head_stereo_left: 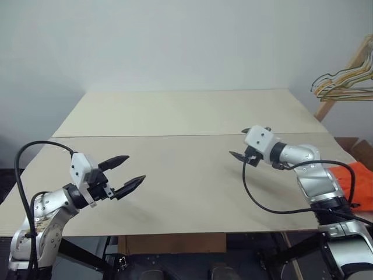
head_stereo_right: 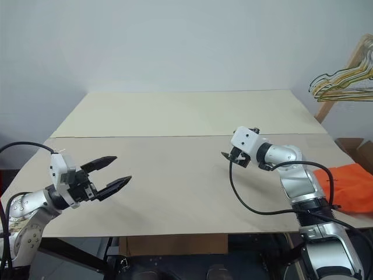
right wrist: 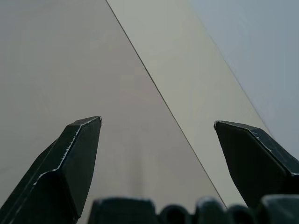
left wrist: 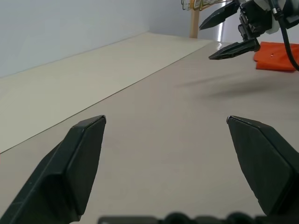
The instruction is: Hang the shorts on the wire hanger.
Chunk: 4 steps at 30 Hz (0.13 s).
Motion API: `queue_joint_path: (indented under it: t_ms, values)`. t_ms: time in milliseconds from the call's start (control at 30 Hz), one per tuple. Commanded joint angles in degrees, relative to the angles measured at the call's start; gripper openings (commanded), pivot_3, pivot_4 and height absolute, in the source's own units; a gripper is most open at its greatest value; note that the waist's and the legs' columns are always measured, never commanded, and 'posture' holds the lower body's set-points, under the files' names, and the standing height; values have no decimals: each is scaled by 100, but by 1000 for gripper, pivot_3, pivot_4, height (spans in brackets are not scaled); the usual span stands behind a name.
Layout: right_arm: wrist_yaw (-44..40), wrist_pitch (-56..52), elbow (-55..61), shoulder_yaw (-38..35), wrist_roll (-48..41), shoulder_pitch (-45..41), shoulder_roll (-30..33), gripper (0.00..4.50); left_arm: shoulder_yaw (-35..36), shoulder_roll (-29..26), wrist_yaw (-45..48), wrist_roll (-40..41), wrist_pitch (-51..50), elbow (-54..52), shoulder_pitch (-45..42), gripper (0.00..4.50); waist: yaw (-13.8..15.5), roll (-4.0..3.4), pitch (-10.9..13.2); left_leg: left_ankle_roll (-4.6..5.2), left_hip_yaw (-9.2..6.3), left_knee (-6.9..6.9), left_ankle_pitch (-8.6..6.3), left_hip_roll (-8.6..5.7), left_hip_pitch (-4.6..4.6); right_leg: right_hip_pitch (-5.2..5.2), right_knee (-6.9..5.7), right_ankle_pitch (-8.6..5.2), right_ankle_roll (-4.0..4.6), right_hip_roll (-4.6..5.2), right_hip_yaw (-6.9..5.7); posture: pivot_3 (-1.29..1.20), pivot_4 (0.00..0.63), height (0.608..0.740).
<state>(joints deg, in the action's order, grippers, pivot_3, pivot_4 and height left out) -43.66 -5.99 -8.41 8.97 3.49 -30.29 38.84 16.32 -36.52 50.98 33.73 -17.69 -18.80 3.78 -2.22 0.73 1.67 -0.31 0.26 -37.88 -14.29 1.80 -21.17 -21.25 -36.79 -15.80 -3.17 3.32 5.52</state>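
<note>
The bright orange shorts (head_stereo_right: 349,186) lie crumpled at the table's right edge, beside my right forearm. A thin dark wire hanger (head_stereo_right: 324,76) hangs among several others at the far right, beyond the table. My right gripper (head_stereo_left: 237,142) hovers open above the table's middle right, pointing left, with nothing between its fingers. It sits well to the left of the shorts. My left gripper (head_stereo_left: 134,169) is open and empty near the front left, pointing right. In the left wrist view, the right gripper (left wrist: 205,42) and the shorts (left wrist: 275,56) lie ahead of my left fingers (left wrist: 84,163).
The table (head_stereo_left: 175,116) is two pale boards with a seam across the middle. A slanted wooden rack (head_stereo_left: 335,99) at the far right carries the hangers. A cardboard box (head_stereo_left: 362,150) stands off the right edge. Black cables loop from both wrists.
</note>
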Motion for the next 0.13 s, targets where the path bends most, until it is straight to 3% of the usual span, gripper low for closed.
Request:
queue_joint_path:
  t_ms: [33,133]
  values:
    - [-181,187,220,7,-25,68,34,4471,89,-109,54,41,23,-139,4,4500,16,4,0,0,0,0,0,0,0,0,1,0,0,0,-1,53,0,740]
    - [-212,230,245,42,50,107,28,4471,88,-140,82,58,-8,-129,25,4500,20,8,3,0,1,0,0,0,-1,0,2,-1,1,1,-1,56,0,740]
